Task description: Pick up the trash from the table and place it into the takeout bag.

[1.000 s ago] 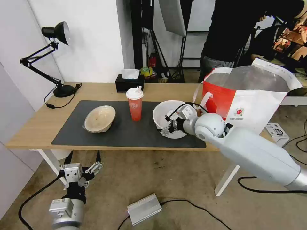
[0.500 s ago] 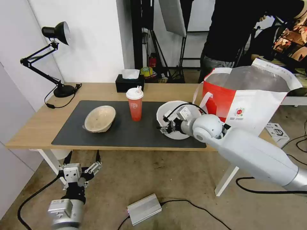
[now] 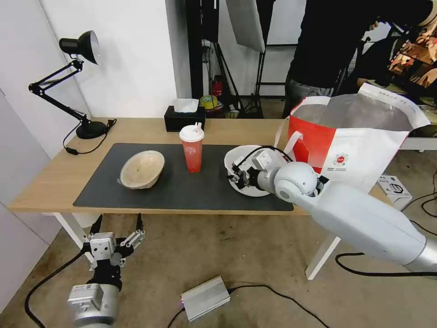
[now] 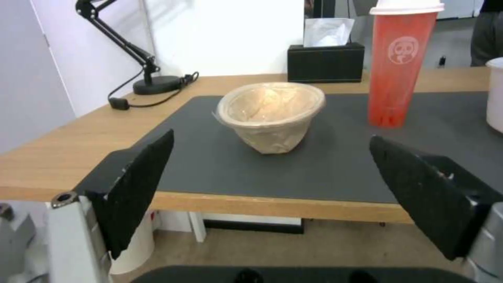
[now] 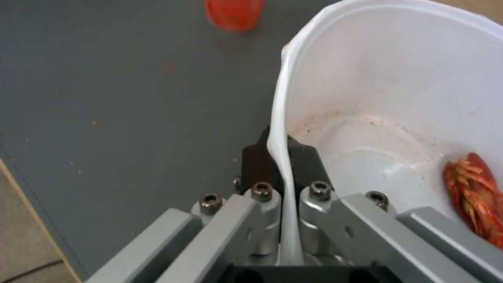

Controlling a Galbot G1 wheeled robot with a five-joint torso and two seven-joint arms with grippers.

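- Your right gripper [image 5: 280, 157] is clamped on the rim of the white bowl [image 3: 248, 175], one black pad inside the wall and one outside, and the thin rim buckles between them.
- In the head view that right gripper [image 3: 237, 174] sits at the bowl's left edge, with the arm reaching in from the right, over the near edge of the bench [image 3: 59, 175].
- You can see a red crayfish lying inside the bowl, against its far wall from the pinch.
- The bowl is tilted on the right end of the dark grey mat [image 3: 182, 191], just beside the takeout bag [image 3: 359, 136], which stands open and upright at the right end of the bench.
- The red drink cup [image 3: 192, 148] stands upright near the mat's middle, left of the bowl and apart from it.
- The beige pulp bowl [image 3: 142, 169] rests upright on the mat's left part.
- Your left gripper [image 3: 117, 230] is held in front of the bench's front edge with its fingers [image 4: 141, 184] spread wide, holding nothing, and the pulp bowl [image 4: 270, 114] is straight ahead of it.
- A black tissue box [image 3: 184, 118] sits at the back of the bench.
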